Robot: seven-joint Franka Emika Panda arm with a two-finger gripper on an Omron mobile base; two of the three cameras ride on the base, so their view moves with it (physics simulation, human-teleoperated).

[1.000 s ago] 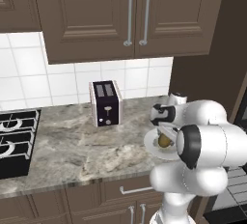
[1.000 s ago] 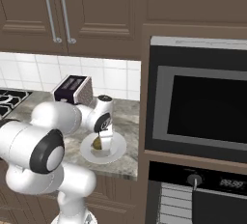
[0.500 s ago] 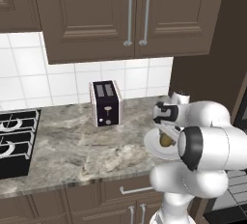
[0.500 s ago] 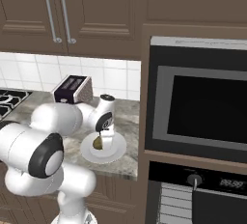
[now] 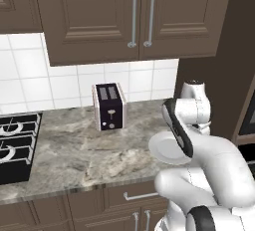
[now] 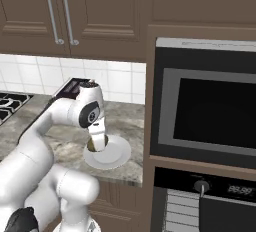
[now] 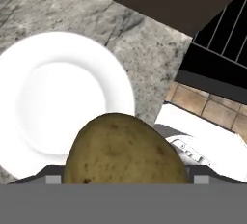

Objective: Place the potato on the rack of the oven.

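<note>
The olive-brown potato point(image 7: 123, 146) sits between the jaws of my gripper point(image 7: 126, 178), which is shut on it. It hangs just above the white plate point(image 7: 58, 92), whose face is bare. From the right base view, the gripper point(image 6: 96, 145) points down over the plate point(image 6: 114, 155) near the counter's right end, with the potato point(image 6: 93, 147) at its tip. The oven point(image 6: 200, 183) stands to the right in dark cabinetry. Its grey wire racks point(image 6: 181, 210) show low down, and they also appear as racks point(image 7: 219, 39) in the hand view.
A black-and-silver toaster point(image 5: 109, 106) stands at the back of the marble counter point(image 5: 74, 150). A black stove top point(image 5: 14, 148) lies at the left. Wall cabinets point(image 5: 134, 11) hang overhead. My own arm point(image 5: 191, 125) covers part of the plate point(image 5: 164, 148).
The jaws have closed on the potato. The arm has swung its elbow round, and the hand has shifted slightly over the plate. The toaster and plate stayed put.
</note>
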